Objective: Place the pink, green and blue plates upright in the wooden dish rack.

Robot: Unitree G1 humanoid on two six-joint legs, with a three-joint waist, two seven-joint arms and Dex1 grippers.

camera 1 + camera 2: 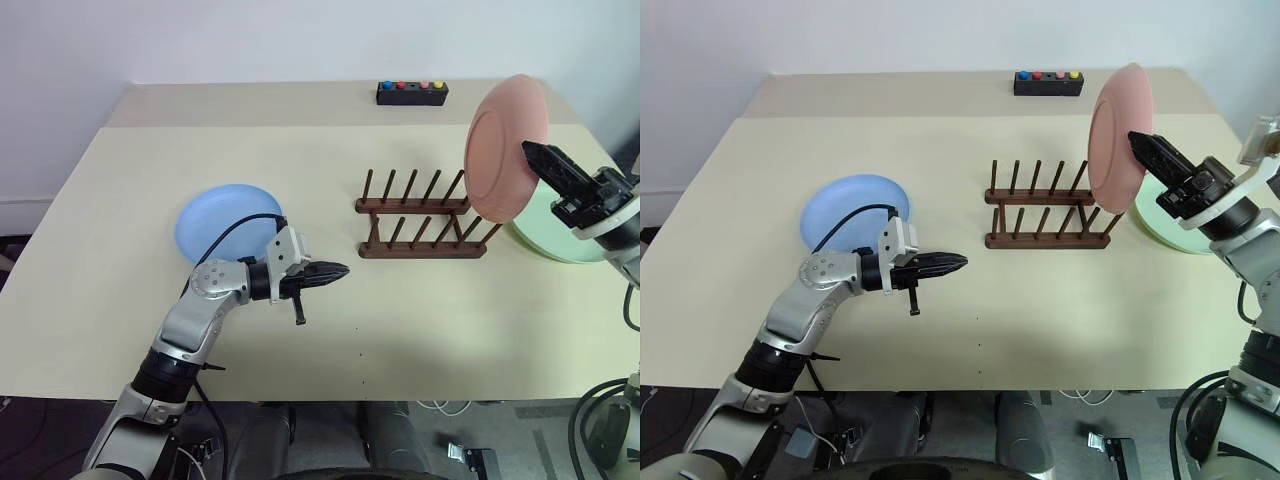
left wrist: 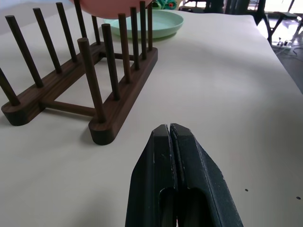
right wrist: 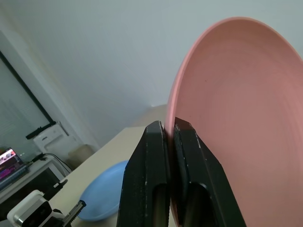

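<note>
Upper right of the head view: right gripper (image 1: 532, 153) pinched on the rim of the pink plate (image 1: 503, 145), plate held on edge and near upright, hanging above and just beyond the right end of the wooden dish rack (image 1: 421, 216). No plate in the rack yet.

Step in hand, as I judge it: first plate of three, carried to the rack, not yet slotted. Next move calls for lowering the plate's lower edge between two pairs of pegs at the right end, keeping it upright, then letting go only once both rails carry it.

Left gripper (image 1: 335, 271), lower centre, fingers pressed together, holding nothing, level over bare table (image 1: 450, 310).

Count:
- plates, three: pink (held), blue plate (image 1: 222, 219) flat at centre left, green plate (image 1: 548, 232) flat at right edge, partly behind the pink one.
- rack, one.
- black button box (image 1: 411, 92), one, top centre.
</note>
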